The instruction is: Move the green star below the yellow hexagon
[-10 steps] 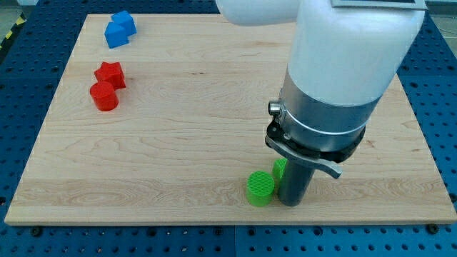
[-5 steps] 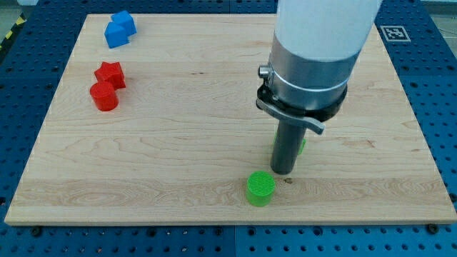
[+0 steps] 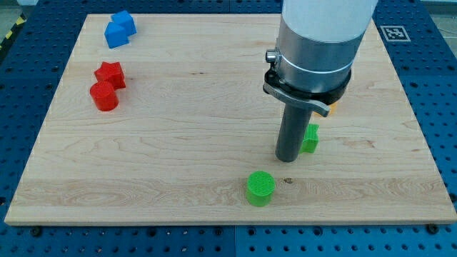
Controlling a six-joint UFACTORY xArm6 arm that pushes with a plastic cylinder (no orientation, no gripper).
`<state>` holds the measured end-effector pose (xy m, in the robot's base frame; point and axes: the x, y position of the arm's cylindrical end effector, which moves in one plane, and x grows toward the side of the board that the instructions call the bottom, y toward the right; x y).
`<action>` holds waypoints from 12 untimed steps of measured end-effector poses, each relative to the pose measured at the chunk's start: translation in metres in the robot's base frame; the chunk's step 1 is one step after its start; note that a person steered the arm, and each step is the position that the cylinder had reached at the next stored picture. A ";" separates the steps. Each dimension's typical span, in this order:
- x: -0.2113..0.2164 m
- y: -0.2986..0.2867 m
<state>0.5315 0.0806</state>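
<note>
The green star lies right of the board's middle, partly hidden behind my rod. My tip rests on the board, touching the star's left side. A sliver of a yellow-orange block, probably the yellow hexagon, shows just above the star at the arm's right edge; the arm hides the rest of it. A green cylinder stands below and left of my tip, near the board's bottom edge.
A red star and a red cylinder sit at the left. Two blue blocks sit at the top left. The wooden board lies on a blue perforated table. The white arm covers the upper right.
My tip has moved up the board, away from the green cylinder, pushing the green star up and right. The star now lies nearer the yellow-orange block. The cylinder stayed put.
</note>
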 end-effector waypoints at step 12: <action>-0.022 0.031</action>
